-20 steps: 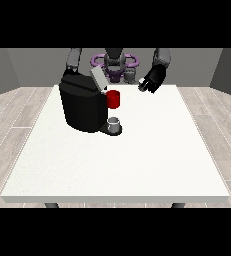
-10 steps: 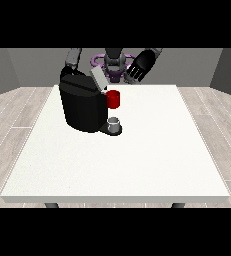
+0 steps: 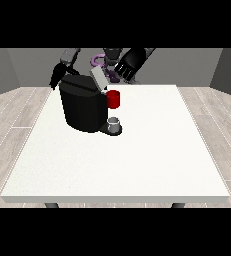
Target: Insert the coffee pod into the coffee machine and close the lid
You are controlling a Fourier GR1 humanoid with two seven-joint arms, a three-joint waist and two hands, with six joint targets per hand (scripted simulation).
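A black coffee machine (image 3: pixel 83 107) stands on the white table (image 3: pixel 137 160), left of middle. Its grey lid (image 3: pixel 97 79) is tilted up and open. A red thing at the machine (image 3: pixel 113 99) sits at its front. A small grey thing (image 3: pixel 115 123) rests on the machine's base below it. The hand at the view's right (image 3: pixel 127 65) hovers above and behind the lid, fingers spread and pointing down towards it, with nothing seen in it. The hand at the view's left (image 3: pixel 57 77) hangs behind the machine's back left corner, fingers pointing down.
The robot's body (image 3: pixel 110 59) is at the table's far edge, right behind the machine. The table's white top stretches from the machine to the front and right edges.
The hand at the view's right has swung up and leftwards, from beside the machine to above and behind the open lid. The other hand has moved down and a little leftwards. The machine and the lid have not moved.
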